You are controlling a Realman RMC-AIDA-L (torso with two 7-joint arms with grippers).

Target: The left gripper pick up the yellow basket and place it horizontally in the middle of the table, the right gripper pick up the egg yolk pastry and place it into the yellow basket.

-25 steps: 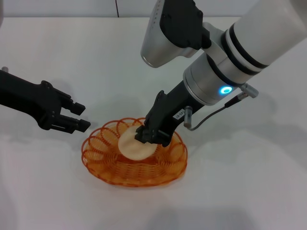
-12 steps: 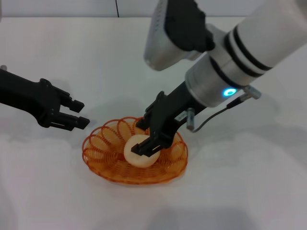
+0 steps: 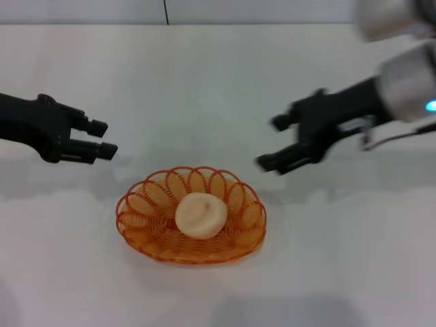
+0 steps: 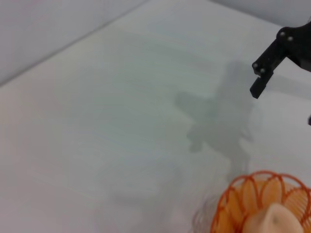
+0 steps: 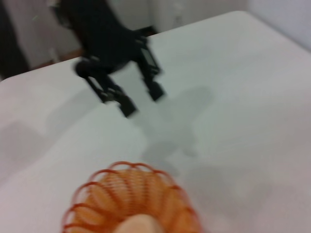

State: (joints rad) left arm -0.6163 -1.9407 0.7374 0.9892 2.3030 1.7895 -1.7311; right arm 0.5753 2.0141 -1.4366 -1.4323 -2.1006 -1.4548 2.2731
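The yellow basket (image 3: 151,228) lies flat on the white table (image 3: 204,82), near the middle front. The egg yolk pastry (image 3: 201,215) rests inside it, free of any gripper. My right gripper (image 3: 271,143) is open and empty, up and to the right of the basket, clear of it. My left gripper (image 3: 103,139) is open and empty, to the upper left of the basket. The left wrist view shows the basket's edge (image 4: 238,191), the pastry (image 4: 272,222) and a right-gripper finger (image 4: 265,73). The right wrist view shows the basket (image 5: 104,194), the pastry top (image 5: 141,226) and the left gripper (image 5: 141,99).
A wall seam (image 3: 165,12) runs along the table's far edge. Bare tabletop lies around the basket on all sides.
My right gripper has let go of the pastry, which now sits in the basket, and has pulled up and away to the right. My left gripper has drawn back slightly to the left.
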